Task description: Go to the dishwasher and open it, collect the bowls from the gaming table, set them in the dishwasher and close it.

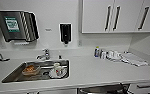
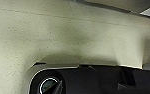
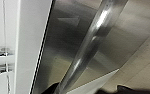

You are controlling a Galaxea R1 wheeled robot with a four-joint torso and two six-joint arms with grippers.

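The dishwasher point(image 3: 63, 52) fills the right wrist view as a stainless-steel front with a long round bar handle point(image 3: 91, 45) running across it and a white cabinet panel point(image 3: 28, 47) beside it. Dark parts of my right gripper point(image 3: 54, 89) sit close against one end of that handle. In the head view the dishwasher's steel upper edge point(image 1: 103, 89) shows just below the counter's front edge, with darkness behind it. My left arm's dark parts point(image 2: 98, 80) hang over a speckled floor point(image 2: 66, 35). The bowls and the gaming table are out of view.
A white counter point(image 1: 96, 70) runs across the head view. Its steel sink point(image 1: 11, 76) holds a cup point(image 1: 57, 68) and dishes, with a tap point(image 1: 46, 53) behind. Small bottles point(image 1: 98, 52) and a cloth point(image 1: 132, 59) lie at the right. Wall cabinets point(image 1: 116, 16) hang above.
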